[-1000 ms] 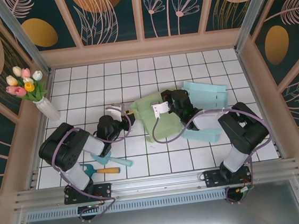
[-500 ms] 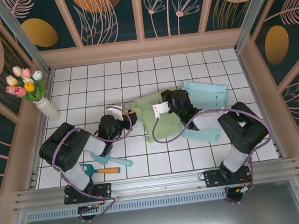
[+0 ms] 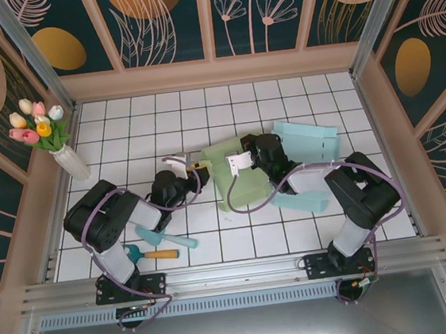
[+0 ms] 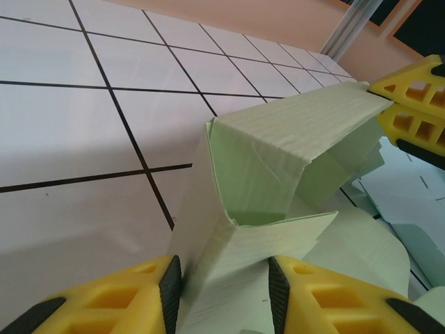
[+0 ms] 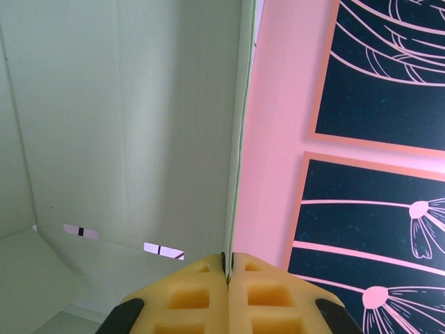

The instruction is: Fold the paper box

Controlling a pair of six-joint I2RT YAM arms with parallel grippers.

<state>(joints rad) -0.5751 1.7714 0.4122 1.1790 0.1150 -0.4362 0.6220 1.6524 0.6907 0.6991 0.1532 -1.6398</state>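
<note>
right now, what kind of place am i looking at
Likely a staged robot test booth: a white tiled table boxed in by floral-print wall panels, with a vase of tulips at the left edge.

White tiled floor [image 3: 122, 122] with dark grid lines spreads all around the left gripper [image 3: 184, 165] and the right gripper [image 3: 237, 162]. Past both, on the far side, dark teal wall panels [image 3: 160, 22] carry gold ovals and pink line flowers, framed in pale pink wood. Well apart from the left gripper, away from the right one, a white vase of tulips [image 3: 67, 161] stands by the wall. On the near side of both grippers runs a metal rail [image 3: 234, 273]. Light's soft and even.
</note>
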